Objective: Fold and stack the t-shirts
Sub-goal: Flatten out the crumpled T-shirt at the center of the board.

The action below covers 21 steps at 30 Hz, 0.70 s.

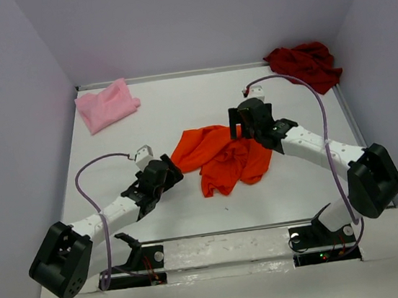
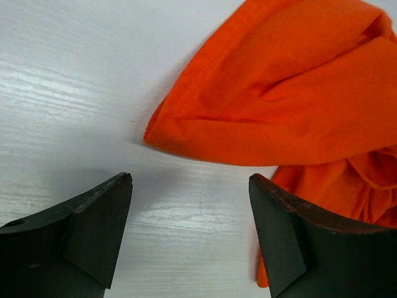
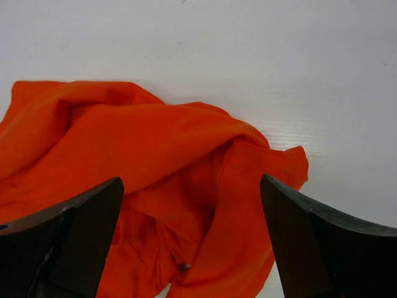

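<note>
Top external view: three t-shirts lie on the white table (image 1: 180, 115), none of them folded or stacked. The orange t-shirt (image 1: 222, 162) sits crumpled in the middle of the table, between the two arms. The pink t-shirt (image 1: 106, 106) lies bunched in the far left corner. The dark red t-shirt (image 1: 305, 63) is heaped in the far right corner, against the wall. All three lie well apart from one another.

Two arms reach in from the near edge, each with one gripper. The left gripper (image 1: 169, 171) is low at the left edge of the orange t-shirt. In the left wrist view its jaws are spread wide around bare table, gripping nothing (image 2: 190, 180). A folded corner of the orange t-shirt (image 2: 298, 93) lies just beyond the fingertips. More of the cloth runs beside the finger on the right of that view. Whether that finger touches the cloth I cannot tell.

The right gripper (image 1: 243, 125) is at the far right edge of the same shirt. In the right wrist view its jaws are also spread wide and hold nothing (image 3: 191, 180). The rumpled orange t-shirt (image 3: 155, 143) fills the space below and between the fingers. Contact with the cloth cannot be judged.
</note>
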{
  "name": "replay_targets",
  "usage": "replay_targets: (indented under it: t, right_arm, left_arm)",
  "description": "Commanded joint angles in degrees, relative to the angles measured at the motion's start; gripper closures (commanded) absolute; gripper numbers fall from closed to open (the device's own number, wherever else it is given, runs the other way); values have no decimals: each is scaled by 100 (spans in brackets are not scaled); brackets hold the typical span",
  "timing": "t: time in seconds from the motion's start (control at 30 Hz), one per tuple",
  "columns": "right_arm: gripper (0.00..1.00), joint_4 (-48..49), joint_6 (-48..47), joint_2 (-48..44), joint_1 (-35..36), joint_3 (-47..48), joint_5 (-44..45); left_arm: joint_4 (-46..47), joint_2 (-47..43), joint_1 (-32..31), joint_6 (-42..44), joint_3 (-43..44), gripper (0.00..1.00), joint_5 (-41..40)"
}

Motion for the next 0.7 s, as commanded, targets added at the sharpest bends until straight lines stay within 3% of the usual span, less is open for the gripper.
replay_targets:
  t: [0.0,0.33,0.67]
  right_arm:
    - [4,167,410,87,52,-131,-16]
    - [4,35,313,-141,52,-280,36]
    - [4,-238,919,8,52,-947,256]
  left_arm:
    - [467,94,-38,20,-226,15,-356]
    - [1003,490,-90,186,-174,16,-584]
    - [1267,991,-117,714,388,27,-663]
